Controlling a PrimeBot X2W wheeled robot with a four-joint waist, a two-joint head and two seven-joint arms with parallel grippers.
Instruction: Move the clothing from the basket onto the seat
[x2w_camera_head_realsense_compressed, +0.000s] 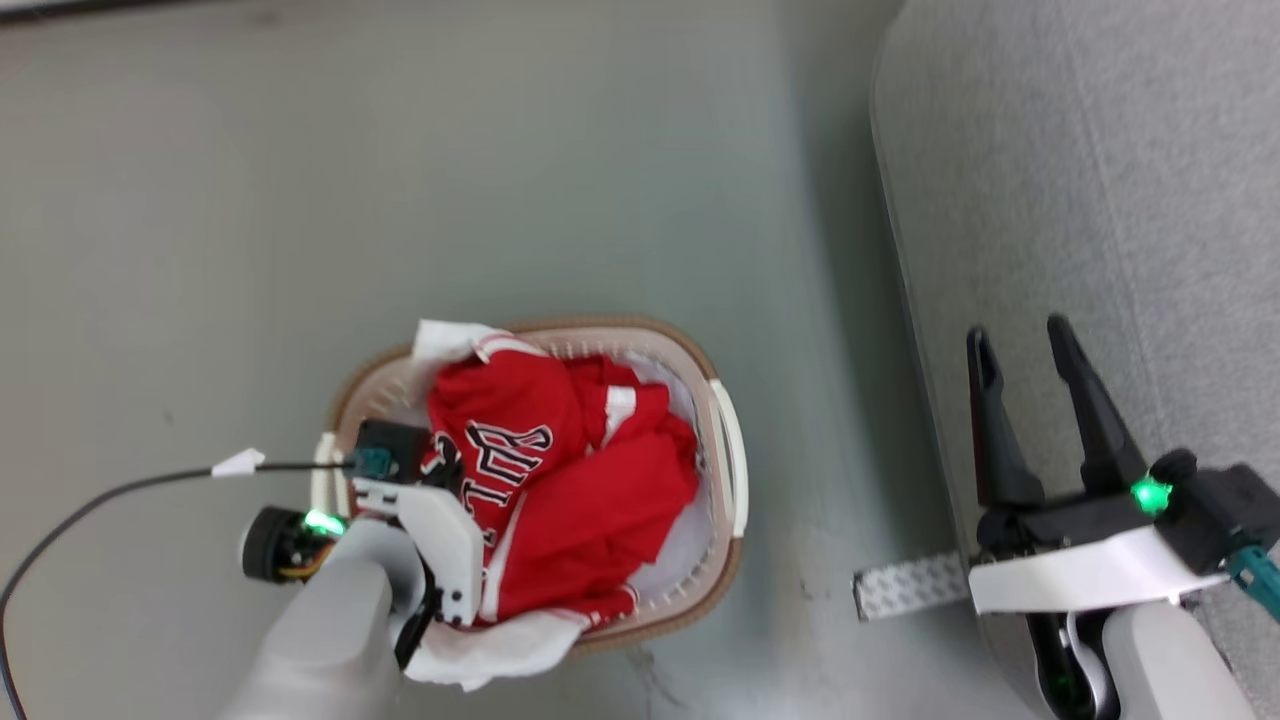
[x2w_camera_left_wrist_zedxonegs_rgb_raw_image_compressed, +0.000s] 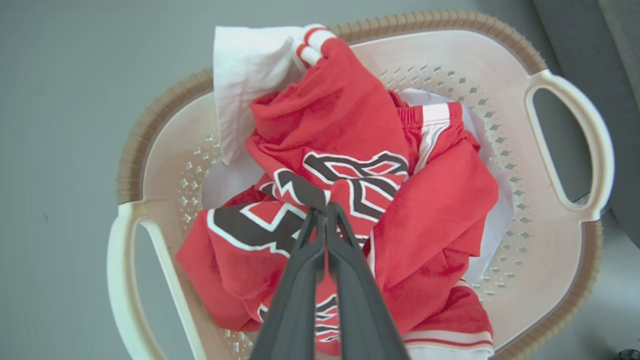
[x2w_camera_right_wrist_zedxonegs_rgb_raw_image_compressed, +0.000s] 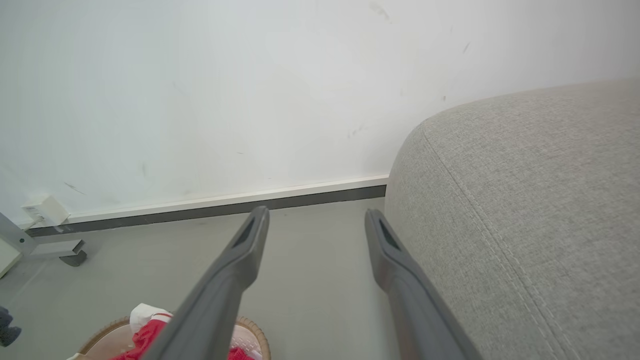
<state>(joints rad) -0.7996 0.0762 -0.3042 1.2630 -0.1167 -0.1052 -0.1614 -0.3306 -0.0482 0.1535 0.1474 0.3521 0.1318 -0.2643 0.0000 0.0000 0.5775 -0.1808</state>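
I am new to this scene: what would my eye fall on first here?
The red clothing heaped in the cream basket on the floor stands out first, with the left gripper shut on its lettered fold. To the right is the big grey seat, and the right gripper hangs open by its edge.

The jersey (x2w_camera_left_wrist_zedxonegs_rgb_raw_image_compressed: 325, 115) bears crumpled lettering, unreadable as a word.

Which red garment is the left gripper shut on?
The jersey with dark lettering: the left gripper pinches its lettered fold; the plainer red piece lies beside it, ungripped.
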